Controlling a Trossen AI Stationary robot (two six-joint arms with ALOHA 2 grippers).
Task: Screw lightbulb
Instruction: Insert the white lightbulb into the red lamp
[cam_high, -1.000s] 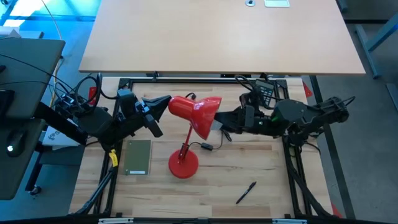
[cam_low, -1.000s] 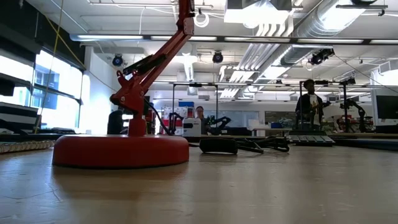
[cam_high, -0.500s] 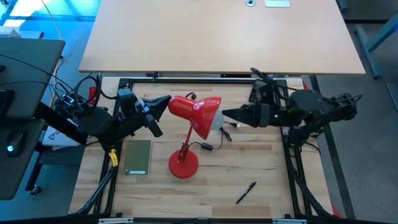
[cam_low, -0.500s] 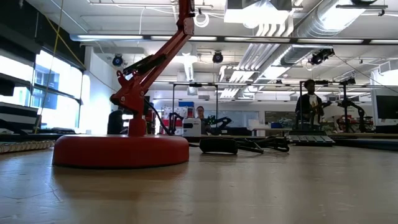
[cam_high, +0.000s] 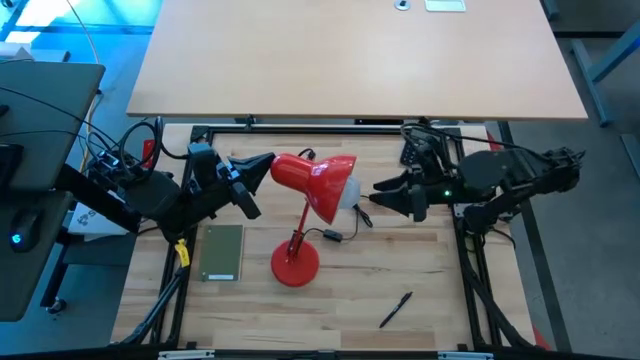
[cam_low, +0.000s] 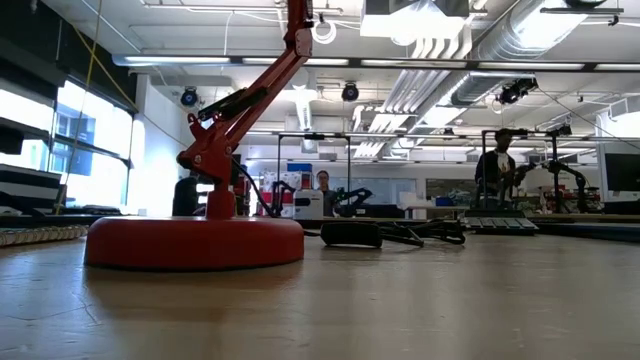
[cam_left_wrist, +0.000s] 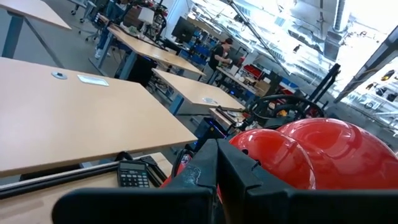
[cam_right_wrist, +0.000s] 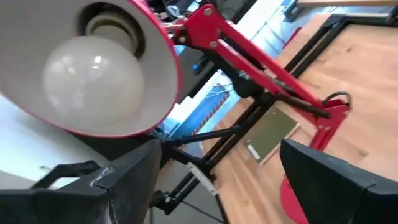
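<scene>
Because the red metal desk lamp (cam_high: 305, 205) stands on the pale wooden table (cam_high: 400, 270) only by its round base, a careless push from the right gripper (cam_high: 385, 195) could tip it. That gripper's jaws stand apart, empty, just beside the shade's mouth. The left gripper (cam_high: 262, 165) rests, jaws together, on the back of the shade, which steadies it. The small white rounded lightbulb (cam_right_wrist: 87, 78) sits in the socket; only the right wrist view shows this seating, while the high view shows a mere pale edge.

Overhead looks straight down, low camera level across the table; both wrist cameras closely share the red lamp shade (cam_right_wrist: 168, 74).
</scene>
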